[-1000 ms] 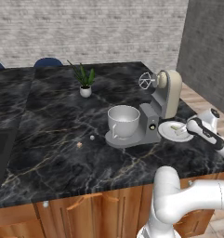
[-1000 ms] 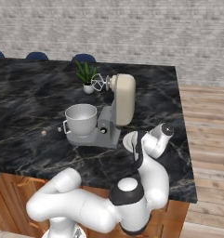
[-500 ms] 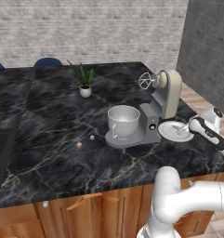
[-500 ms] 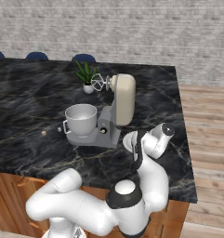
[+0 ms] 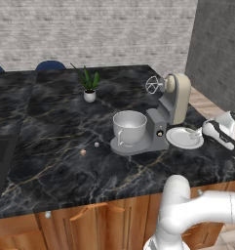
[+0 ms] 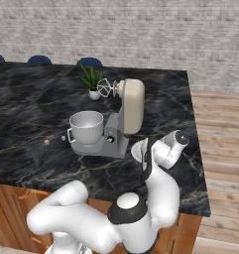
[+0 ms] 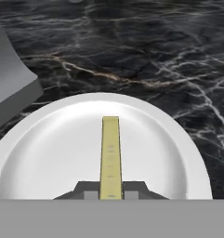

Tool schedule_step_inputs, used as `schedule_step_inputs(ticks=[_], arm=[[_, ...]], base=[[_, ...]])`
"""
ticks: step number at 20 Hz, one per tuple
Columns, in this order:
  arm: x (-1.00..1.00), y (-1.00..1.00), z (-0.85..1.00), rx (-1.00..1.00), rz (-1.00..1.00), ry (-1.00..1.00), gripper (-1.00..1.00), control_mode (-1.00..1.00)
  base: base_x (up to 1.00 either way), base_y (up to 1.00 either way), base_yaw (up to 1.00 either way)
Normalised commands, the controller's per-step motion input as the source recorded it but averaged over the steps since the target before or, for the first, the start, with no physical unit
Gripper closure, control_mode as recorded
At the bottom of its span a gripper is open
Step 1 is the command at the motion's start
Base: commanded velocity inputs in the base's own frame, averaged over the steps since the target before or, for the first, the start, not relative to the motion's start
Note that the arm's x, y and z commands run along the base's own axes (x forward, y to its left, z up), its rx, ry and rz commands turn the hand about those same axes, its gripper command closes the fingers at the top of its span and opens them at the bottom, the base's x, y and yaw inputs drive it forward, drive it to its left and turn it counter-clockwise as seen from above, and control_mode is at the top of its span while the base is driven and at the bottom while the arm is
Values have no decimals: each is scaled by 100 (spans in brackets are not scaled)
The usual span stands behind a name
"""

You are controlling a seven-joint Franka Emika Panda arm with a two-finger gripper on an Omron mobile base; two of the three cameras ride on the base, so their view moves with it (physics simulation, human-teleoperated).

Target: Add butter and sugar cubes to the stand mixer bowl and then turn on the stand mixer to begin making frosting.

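Note:
My gripper (image 7: 110, 193) is shut on a narrow yellow stick of butter (image 7: 110, 148) over a flat white plate (image 7: 43, 153). The plate (image 5: 180, 142) lies just right of the stand mixer (image 5: 179, 97), and my hand reaches it from the right, gripper (image 5: 194, 133) low over it. The white stand mixer bowl (image 5: 129, 127) with its side handle sits on the mixer's grey base under the raised whisk, and nothing shows inside it. Left of the bowl on the dark counter lie a tiny white sugar cube (image 5: 96, 144) and a tiny tan-orange lump (image 5: 83, 152).
A small potted plant (image 5: 89, 87) stands farther back on the black marble counter. The mixer's grey base (image 7: 11, 88) is close to the plate's left side in the hand view. The counter's right edge (image 6: 200, 163) runs just beyond the plate.

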Motion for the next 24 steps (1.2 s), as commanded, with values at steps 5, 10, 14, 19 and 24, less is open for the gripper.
schedule_step_inputs(ticks=[5,10,14,19,24], arm=[[-48,-23,31,-1,-6,-1,100,-100],[-65,-18,47,0,-8,0,100,-100],[-83,0,59,0,-15,3,100,-100],[-96,9,46,0,-18,5,100,-100],[-96,29,41,-1,-17,5,100,-100]], base=[[0,0,0],[0,0,0],[0,0,0],[0,0,0],[0,0,0]])
